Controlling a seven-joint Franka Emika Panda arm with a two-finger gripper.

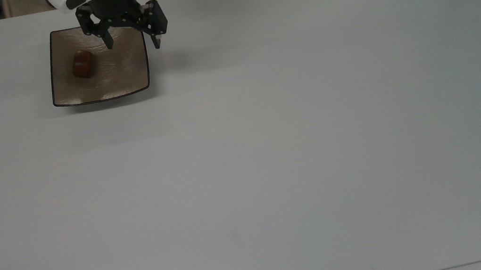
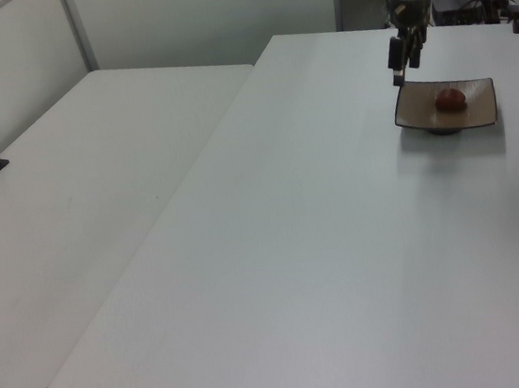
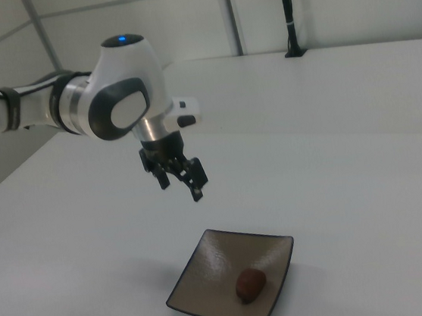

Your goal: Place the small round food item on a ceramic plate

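A lab; bare white tables (image 1: 271, 149); robot arm (image 3: 75, 105).

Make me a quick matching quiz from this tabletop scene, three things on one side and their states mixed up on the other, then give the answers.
Things:
1. small round food item
2. ceramic plate
3. pincer

States:
A. open, raised in the air, holding nothing
B. lying on the plate, touched by nothing else
C. square and tan-brown, resting on the white table

Pairs: 1-B, 2-C, 3-A
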